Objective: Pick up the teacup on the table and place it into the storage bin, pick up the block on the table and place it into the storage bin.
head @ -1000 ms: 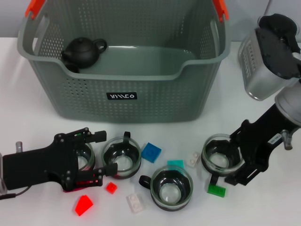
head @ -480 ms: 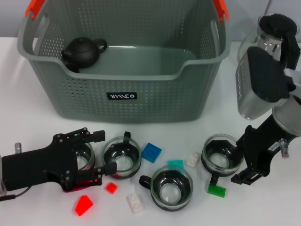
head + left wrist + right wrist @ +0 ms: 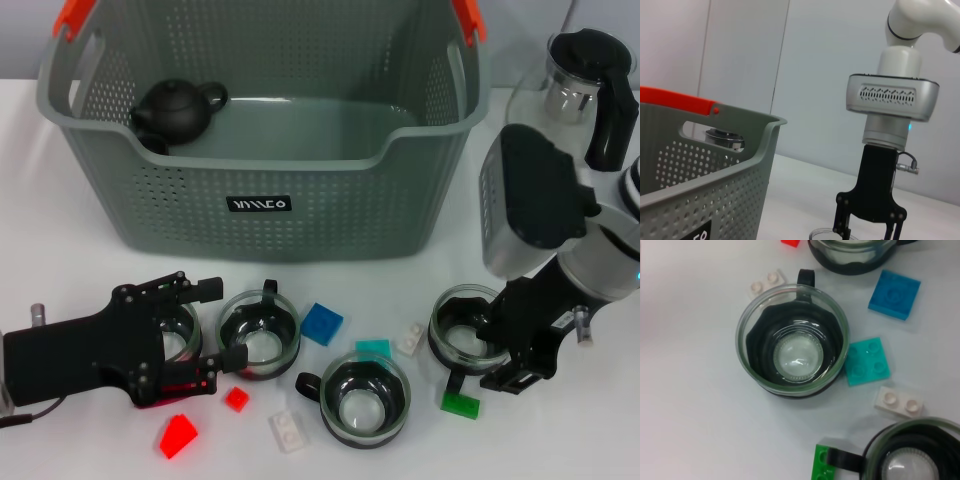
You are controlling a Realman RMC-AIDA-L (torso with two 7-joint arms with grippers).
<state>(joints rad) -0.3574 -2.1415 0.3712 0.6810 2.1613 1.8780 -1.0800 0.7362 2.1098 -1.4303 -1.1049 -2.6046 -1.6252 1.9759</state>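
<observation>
The grey-green storage bin (image 3: 300, 170) stands at the back, and its wall (image 3: 700, 165) also shows at the left of the left wrist view. Several glass teacups with black bases sit in front of it. My right gripper (image 3: 497, 352) is open at the outer side of the right teacup (image 3: 462, 335); the left wrist view shows this gripper (image 3: 867, 231) with its fingers spread. My left gripper (image 3: 218, 325) is held open above the table, over the leftmost teacup (image 3: 182, 330) and beside another teacup (image 3: 260, 335). Blocks lie scattered: blue (image 3: 321, 324), teal (image 3: 373, 348), green (image 3: 460, 404) and a red wedge (image 3: 178, 436).
A black teapot (image 3: 175, 108) sits inside the bin. A glass pitcher (image 3: 585, 75) with a black handle stands at the back right. The right wrist view looks down on the front teacup (image 3: 797, 354), with the teal block (image 3: 867, 361) and a white block (image 3: 899, 401) close by.
The right arm's wrist swung down and to the left, and its gripper came back against the right teacup. The left arm has not moved.
</observation>
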